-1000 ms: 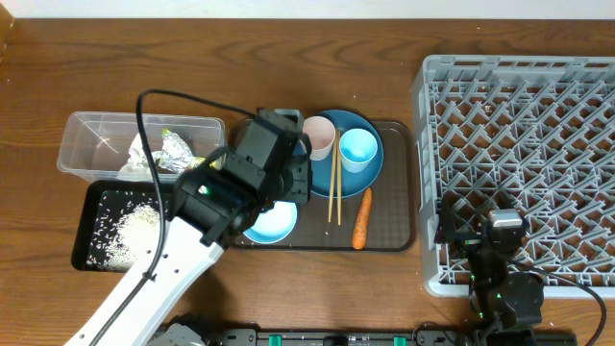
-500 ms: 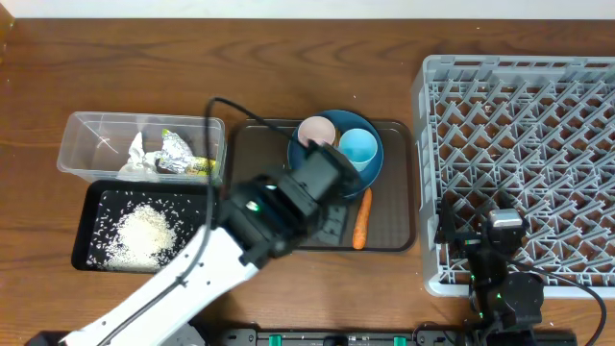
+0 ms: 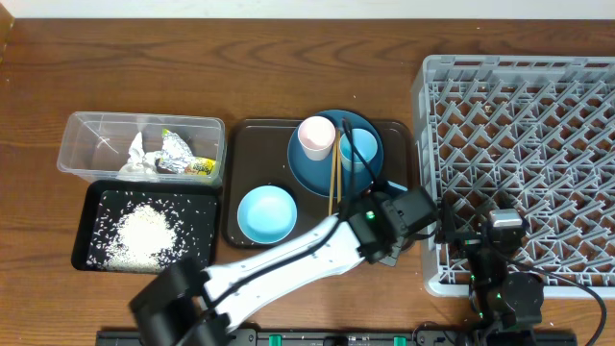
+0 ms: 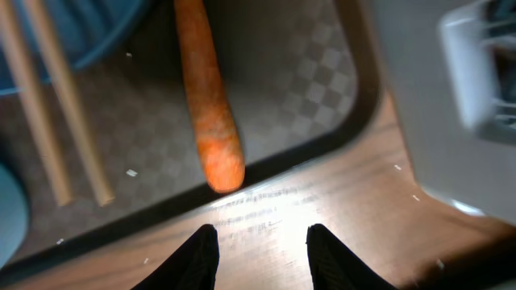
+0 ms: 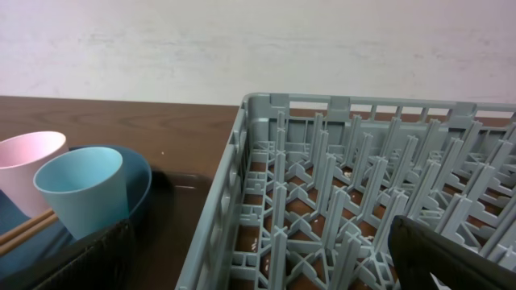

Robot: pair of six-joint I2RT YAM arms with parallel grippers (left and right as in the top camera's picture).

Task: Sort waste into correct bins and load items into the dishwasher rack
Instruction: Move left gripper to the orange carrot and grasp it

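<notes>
- The left arm [image 3: 288,256] reaches low across the table from the front left, its wrist ending over the near right corner of the brown tray [image 4: 306,72].
- The left gripper [image 4: 260,256] points down, fingers spread and empty, over bare table just past the tray's rim.
- The carrot [image 4: 208,105] lies flat on the tray beside the chopsticks [image 4: 48,121], its tip near the fingers but not touching them.
- The right gripper [image 5: 260,242] rests at the near edge of the rack [image 5: 231,179], fingers wide apart, holding nothing.

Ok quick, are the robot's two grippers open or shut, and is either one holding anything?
Left gripper: open, holding nothing, carrot tip just ahead of it.
Right gripper: open, holding nothing, over the rack edge.
</notes>
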